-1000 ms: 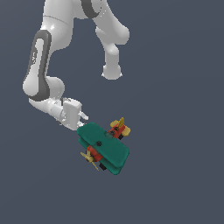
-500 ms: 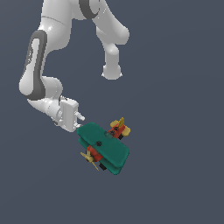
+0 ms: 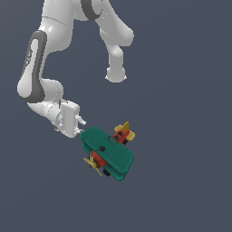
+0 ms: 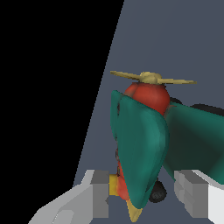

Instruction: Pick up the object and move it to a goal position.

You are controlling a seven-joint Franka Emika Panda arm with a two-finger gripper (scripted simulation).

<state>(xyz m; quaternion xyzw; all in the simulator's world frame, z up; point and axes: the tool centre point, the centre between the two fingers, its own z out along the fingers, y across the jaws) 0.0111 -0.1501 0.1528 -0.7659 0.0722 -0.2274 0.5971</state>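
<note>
Plain slate-grey ground filled the whole exterior view, flat and featureless, with no edge or horizon to be made out. On it lay the toy biplane [image 3: 108,152], toward the lower middle of that view, its two teal-green wings [image 3: 111,149] stacked one over the other and turned broadside to the camera, a small dark spot on the upper one. Its red body [image 3: 97,158] showed between and below the wings, a yellow propeller [image 3: 94,164] stuck out toward the exterior view's left and the yellow tail [image 3: 123,130] rose at the far end, toward the upper right. The white Panda arm [image 3: 41,77] bent down from the top of the picture, and its gripper [image 3: 81,128] sat just beside the near wing tip, on the exterior view's left of the plane; whether it touched the wing could not be told from there. In the wrist view the plane loomed large: the propeller [image 4: 151,79] spread across the rounded red nose [image 4: 148,97], the green wings [image 4: 140,148] hung edge-on, and a black wheel [image 4: 156,191] peeked out beneath. The two grey fingers [image 4: 99,194] stood on either side of the wing's lower edge, so the jaws were apart, with the plane between them and no clear gap to be seen at either pad. A black band covered one side of that wrist view
</note>
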